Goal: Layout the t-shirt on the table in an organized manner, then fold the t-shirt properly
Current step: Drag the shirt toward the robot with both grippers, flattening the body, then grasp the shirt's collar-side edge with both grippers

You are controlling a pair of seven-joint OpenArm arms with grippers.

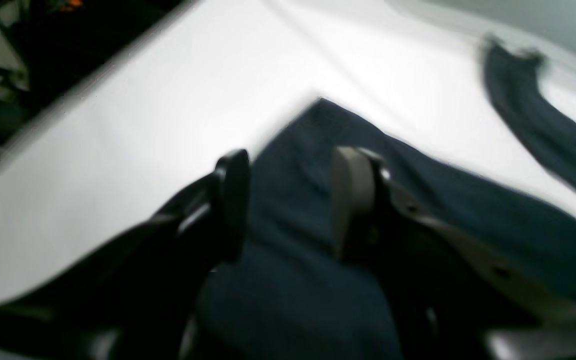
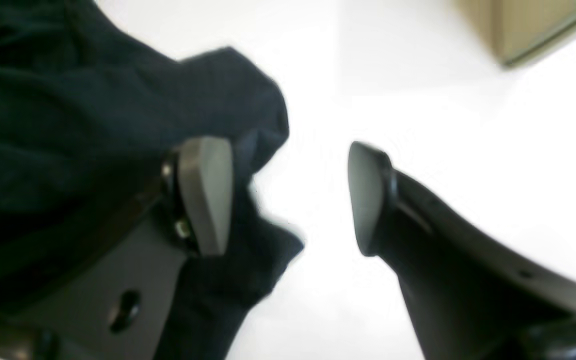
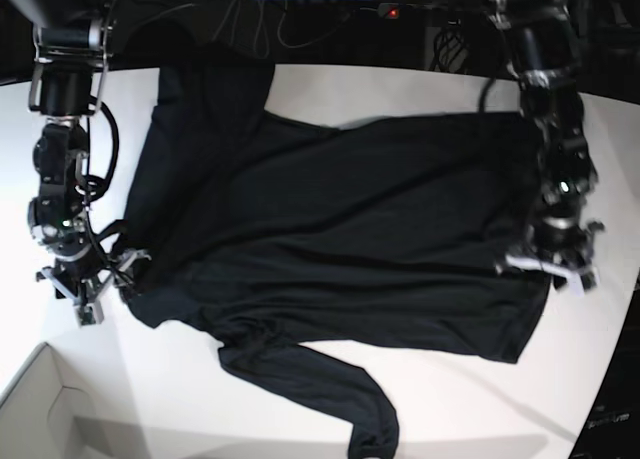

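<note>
The black t-shirt (image 3: 340, 209) lies spread over the white table (image 3: 200, 379), with one long sleeve (image 3: 330, 389) trailing toward the front edge. My left gripper (image 3: 553, 269) hovers at the shirt's right edge. In the left wrist view its fingers (image 1: 353, 195) stand apart over a corner of the fabric (image 1: 468, 210), and the left gripper (image 1: 293, 200) is open. My right gripper (image 3: 105, 279) is at the shirt's left edge. It (image 2: 288, 197) is open wide, with rumpled cloth (image 2: 68, 125) behind one finger (image 2: 208, 195) and bare table (image 2: 418, 100) under the gap.
A white box corner (image 3: 40, 409) sits at the front left. A tan box (image 2: 518, 25) shows beyond the right gripper. Cables and dark gear (image 3: 300, 19) line the back. The table's edge (image 1: 68, 100) runs past the left gripper.
</note>
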